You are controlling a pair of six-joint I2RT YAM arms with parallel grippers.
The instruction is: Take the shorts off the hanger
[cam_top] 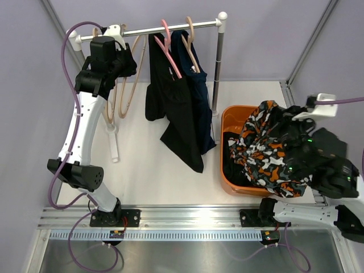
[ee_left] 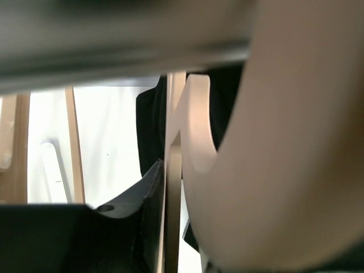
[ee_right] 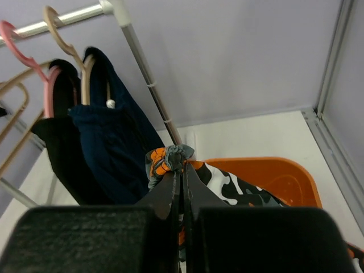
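My right gripper (ee_right: 182,170) has its fingers pressed together on a bunched fold of the patterned shorts (cam_top: 266,149), the orange, black, grey and white pair. In the top view that pair hangs from the raised wrist and drapes over the orange basket (cam_top: 230,116) at the right of the table, off any hanger. Under it, inside the basket, lies black cloth (cam_top: 228,164) (too crumpled for me to say more).

On the rail (cam_top: 170,27) two pairs are on hangers. The black shorts (cam_top: 153,94) hang from the pink hanger (cam_top: 170,54), and just to the right, touching them, the navy shorts (cam_top: 196,91) hang from a beige hanger (cam_top: 192,48), their long leg reaching down towards the table.

My left gripper (cam_top: 124,60) is up at the left end of the rail, among the bare beige hangers (cam_top: 126,91) hanging there. Its wrist view is pressed so close to one hanger that the wood fills most of the picture as a blur, with one dark finger (ee_left: 128,199) low in the frame beside it; I cannot tell whether those fingers are apart or closed on anything
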